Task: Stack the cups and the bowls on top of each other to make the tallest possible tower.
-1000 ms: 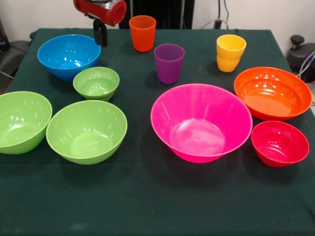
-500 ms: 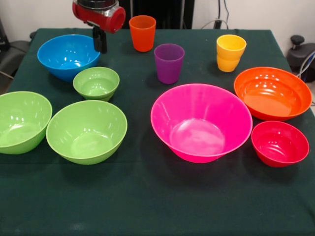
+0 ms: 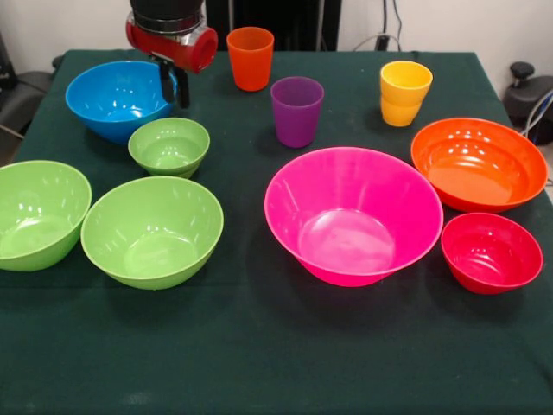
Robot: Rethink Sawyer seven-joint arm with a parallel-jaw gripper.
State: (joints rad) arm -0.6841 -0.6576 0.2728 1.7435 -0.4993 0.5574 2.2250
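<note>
- The end effector (image 3: 174, 85) hangs from the red and black arm (image 3: 173, 35) at the upper left of the front view, its two dark fingers (image 3: 183, 89) pointing down and set slightly apart — open, with nothing between them
- The fingers sit at the right-hand rim of the blue bowl (image 3: 117, 99); whether they touch that rim cannot be told
- Just in front of the blue bowl stands the small lime green bowl (image 3: 169, 146), upright and empty
- Two larger lime green bowls stand side by side nearer the camera: one at the left edge (image 3: 39, 213) and one beside it (image 3: 152, 230), their rims close together
- The orange cup (image 3: 251, 58) stands upright near the table's far edge, just right of the arm
- The translucent purple cup (image 3: 296, 111) stands in front and to the right of the orange cup, apart from it
- The yellow cups (image 3: 404, 92) are further right — one seems nested in another
- The large pink bowl (image 3: 352, 214) fills the middle of the dark green table (image 3: 259, 354)
- The orange bowl (image 3: 478, 163) sits at the right, and the small red bowl (image 3: 491, 252) is just in front of it
- No tower stands yet; every bowl rests separately on the table, open side up
</note>
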